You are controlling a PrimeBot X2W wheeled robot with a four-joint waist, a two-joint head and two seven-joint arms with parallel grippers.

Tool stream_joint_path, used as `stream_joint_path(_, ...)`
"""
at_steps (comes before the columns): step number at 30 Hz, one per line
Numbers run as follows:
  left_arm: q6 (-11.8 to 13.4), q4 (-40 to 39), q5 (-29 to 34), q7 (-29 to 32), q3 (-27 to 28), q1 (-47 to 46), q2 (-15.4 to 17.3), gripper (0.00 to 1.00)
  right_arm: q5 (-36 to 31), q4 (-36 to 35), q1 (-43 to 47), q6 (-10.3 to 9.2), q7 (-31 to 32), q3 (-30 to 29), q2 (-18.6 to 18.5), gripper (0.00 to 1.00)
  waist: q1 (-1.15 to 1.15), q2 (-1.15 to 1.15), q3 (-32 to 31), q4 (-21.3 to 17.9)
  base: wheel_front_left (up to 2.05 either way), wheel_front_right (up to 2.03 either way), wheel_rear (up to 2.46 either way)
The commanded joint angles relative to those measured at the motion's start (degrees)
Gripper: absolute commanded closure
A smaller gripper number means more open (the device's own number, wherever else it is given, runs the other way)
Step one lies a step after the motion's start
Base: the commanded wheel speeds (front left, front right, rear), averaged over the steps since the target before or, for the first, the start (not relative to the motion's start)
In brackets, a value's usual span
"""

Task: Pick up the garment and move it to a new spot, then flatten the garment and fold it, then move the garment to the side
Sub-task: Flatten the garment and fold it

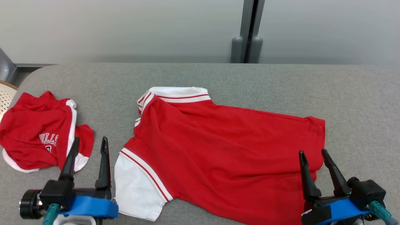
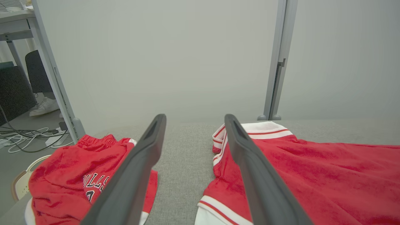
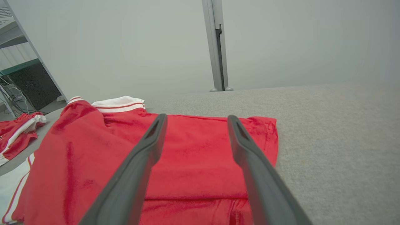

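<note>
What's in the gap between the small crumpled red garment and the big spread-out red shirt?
Only bare grey cushion, clearest in the left wrist view. In the head view the robot's open left hand shows in front of that gap.

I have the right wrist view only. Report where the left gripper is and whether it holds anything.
Observer: The left gripper is open and holds nothing. It points along the strip of grey surface between the two garments.
Operator: Identify the red bundle at my far left.
Observer: It is a crumpled red garment with white trim and part of some white lettering showing. It lies apart from the shirt.
Operator: Place the shirt's white end relative to that gripper.
Observer: The white sleeve, edged with a red stripe, lies flat close beside the left gripper.
</note>
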Motion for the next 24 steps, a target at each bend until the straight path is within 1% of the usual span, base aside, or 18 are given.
stream_joint_path(1, -0.3, -0.1, 0.2, -0.3, 0.2, 0.7, -0.1, 0.00, 0.0, -0.2, 0.5, 0.01, -0.2, 0.0, 0.0, 0.00, 0.00, 0.00, -0.8, 0.7, 0.00, 0.00, 0.00)
stream_joint_path(7, -0.9, 0.2, 1.1, -0.3, -0.5, 3.6, -0.7, 0.00, 0.2, -0.9, 1.8, 0.01, -0.2, 0.5, 0.0, 0.00, 0.00, 0.00, -2.7, 0.9, 0.00, 0.00, 0.00)
stream_joint_path(11, -1.1, 1.0, 0.7, -0.3, -0.9, 4.5, -1.0, 0.00, 0.1, -1.6, 3.1, 0.01, -0.2, 0.4, 0.0, 0.00, 0.00, 0.00, -3.4, 0.7, 0.00, 0.00, 0.00)
stream_joint_path(19, -1.2, 2.3, 0.7, -0.3, -1.4, 4.4, -1.2, 0.00, -0.1, -2.4, 4.9, 0.01, -0.2, -0.2, 0.0, 0.00, 0.00, 0.00, -3.0, -0.3, 0.00, 0.00, 0.00)
stream_joint_path(24, -1.2, 2.8, 0.8, -0.3, -1.3, 4.0, -1.1, 0.00, 0.0, -2.4, 4.6, 0.01, -0.2, -0.3, 0.0, 0.00, 0.00, 0.00, -2.5, -0.7, 0.00, 0.00, 0.00)
